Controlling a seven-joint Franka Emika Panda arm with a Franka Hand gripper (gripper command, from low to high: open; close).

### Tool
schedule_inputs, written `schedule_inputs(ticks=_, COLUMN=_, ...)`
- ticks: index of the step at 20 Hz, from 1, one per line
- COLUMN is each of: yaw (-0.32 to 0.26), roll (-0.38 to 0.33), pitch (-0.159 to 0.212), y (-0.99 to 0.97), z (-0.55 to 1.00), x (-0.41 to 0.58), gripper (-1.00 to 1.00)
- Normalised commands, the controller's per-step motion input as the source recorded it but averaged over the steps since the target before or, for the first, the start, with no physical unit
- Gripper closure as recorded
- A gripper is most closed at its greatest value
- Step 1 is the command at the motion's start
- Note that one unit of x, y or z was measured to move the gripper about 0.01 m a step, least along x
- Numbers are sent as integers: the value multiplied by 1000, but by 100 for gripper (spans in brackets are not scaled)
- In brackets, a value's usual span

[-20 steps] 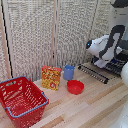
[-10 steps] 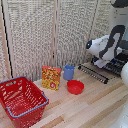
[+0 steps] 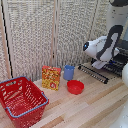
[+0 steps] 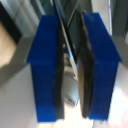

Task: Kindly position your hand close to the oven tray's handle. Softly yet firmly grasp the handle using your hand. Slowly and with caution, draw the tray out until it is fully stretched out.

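Observation:
In the exterior view the white and black arm reaches in from the exterior view's right, and my gripper (image 3: 98, 64) is down at the tray (image 3: 101, 70). The tray is a rack of dark bars that sticks out over the table from the black oven (image 3: 121, 59) at the right edge. Its handle (image 3: 92, 74) is the thin bar along the rack's front edge. In the wrist view my gripper (image 4: 74, 65) has its two blue fingers (image 4: 47, 65) pressed against a thin dark and silver bar, the handle (image 4: 68, 36). That view is blurred.
On the wooden table a red basket (image 3: 22, 100) stands at the exterior view's left. A yellow box (image 3: 51, 77), a blue cup (image 3: 69, 72) and a red bowl (image 3: 75, 87) sit mid-table, left of the rack. A slatted screen (image 3: 45, 35) closes the back.

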Motion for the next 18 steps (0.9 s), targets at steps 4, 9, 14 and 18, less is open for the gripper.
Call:
schedule_inputs(ticks=4, yaw=-23, roll=-50, pitch=-117, y=888, z=-130, x=0, gripper=100)
schedule_inputs(ticks=9, yaw=-16, roll=-50, pitch=-85, y=690, z=-157, x=0, gripper=100)
schedule_inputs(ticks=14, yaw=-4, roll=-2, pitch=0, y=92, z=9, x=107, gripper=-100)
schedule_inputs(ticks=18, yaw=0, roll=-10, pitch=0, y=94, z=130, x=102, gripper=-100)
